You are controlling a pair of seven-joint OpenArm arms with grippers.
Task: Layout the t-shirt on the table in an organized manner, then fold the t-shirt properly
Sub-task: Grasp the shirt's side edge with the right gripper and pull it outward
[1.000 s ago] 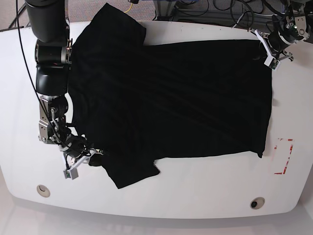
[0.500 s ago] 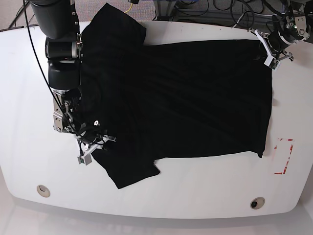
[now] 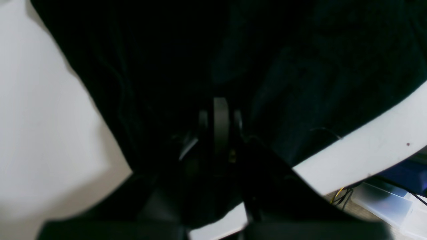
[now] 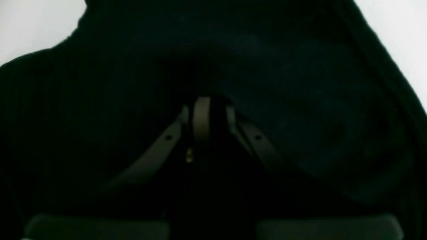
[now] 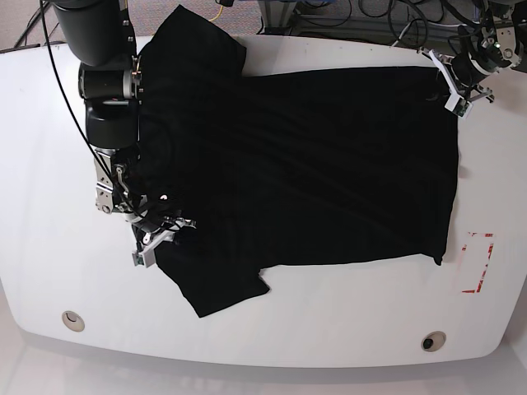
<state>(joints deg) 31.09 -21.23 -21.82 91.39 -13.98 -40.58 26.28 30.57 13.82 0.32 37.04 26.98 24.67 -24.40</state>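
Observation:
The black t-shirt (image 5: 313, 164) lies spread over the white table (image 5: 346, 329), one sleeve (image 5: 222, 288) toward the front left and the other (image 5: 198, 37) reaching over the far edge. My right gripper (image 5: 167, 233) sits at the shirt's left edge, shut on the cloth; in the right wrist view its fingers (image 4: 201, 116) are pressed together amid black fabric (image 4: 300, 100). My left gripper (image 5: 452, 89) is at the shirt's far right corner, shut on the cloth. There the closed fingers (image 3: 220, 120) show with the t-shirt (image 3: 300, 66) around them.
A red tape outline (image 5: 478, 263) marks the table at the right. Two round grommet holes (image 5: 72, 319) (image 5: 433, 341) sit near the front edge. Cables (image 5: 362, 16) lie beyond the far edge. A clear bin (image 3: 383, 203) stands below the table edge.
My right arm has moved right and away from the front edge, drawing the shirt's left edge inward with it. The left gripper has stayed at the far right corner.

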